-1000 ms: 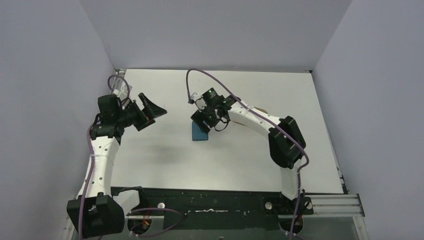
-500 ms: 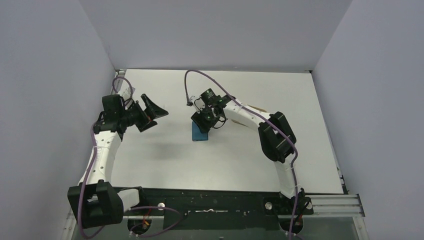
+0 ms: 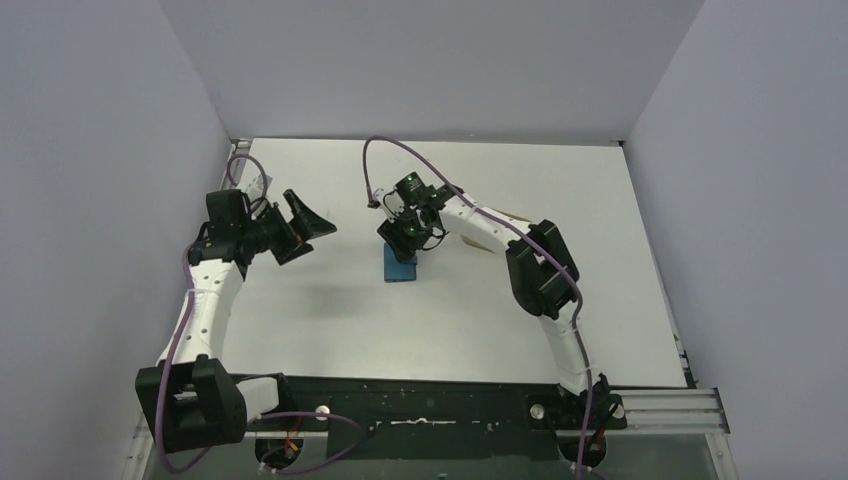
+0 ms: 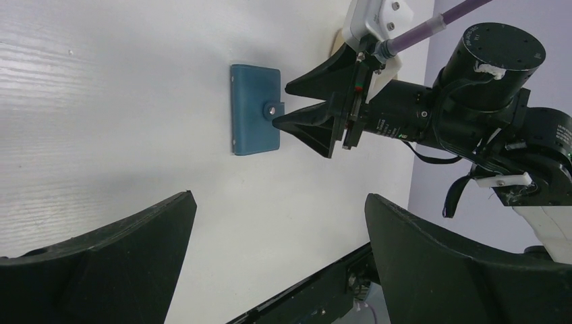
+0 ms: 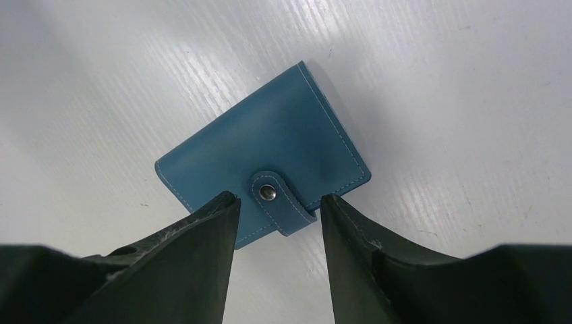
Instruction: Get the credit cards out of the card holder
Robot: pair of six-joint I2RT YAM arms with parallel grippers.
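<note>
table (image 3: pixel 500 330): white; carries the wallet (image 3: pixel 400 268) near its middle.
left hand (image 4: pixel 278 202): spread wide, hanging to the left, well apart from the wallet.
right hand (image 5: pixel 278 201): spread, low over the wallet's right edge, one finger on either side of the strap (image 5: pixel 287 206).
wallet: teal, lying flat, closed.
strap: snapped down. Best to pinch its free end and peel it up while the left hand pins the cover.
cards: none showing, probably inside.
</note>
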